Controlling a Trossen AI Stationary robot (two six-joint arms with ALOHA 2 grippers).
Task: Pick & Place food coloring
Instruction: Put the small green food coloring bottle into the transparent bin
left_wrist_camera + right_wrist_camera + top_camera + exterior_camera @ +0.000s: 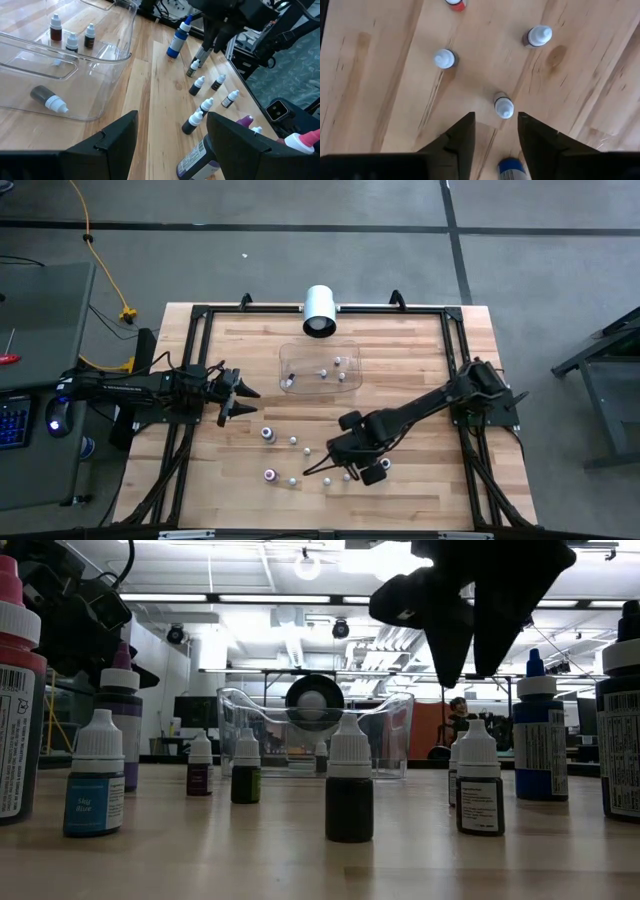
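While right gripper [495, 131] hangs near table's [420, 350] front edge, fingers apart above food coloring bottle [503, 105], we note left gripper [240, 396] parted, idle, near left edge.

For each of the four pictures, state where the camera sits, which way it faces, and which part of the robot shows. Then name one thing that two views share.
High view: above the table, looking straight down; both arms show, left gripper and right gripper.
Low view: at tabletop height, looking level across at bottles; the right gripper hangs from above.
Left wrist view: on the left arm, facing the clear tray; own fingers show.
Right wrist view: on the right arm, looking down on a small bottle; own fingers show.
Shared: high and low views both show the tray.
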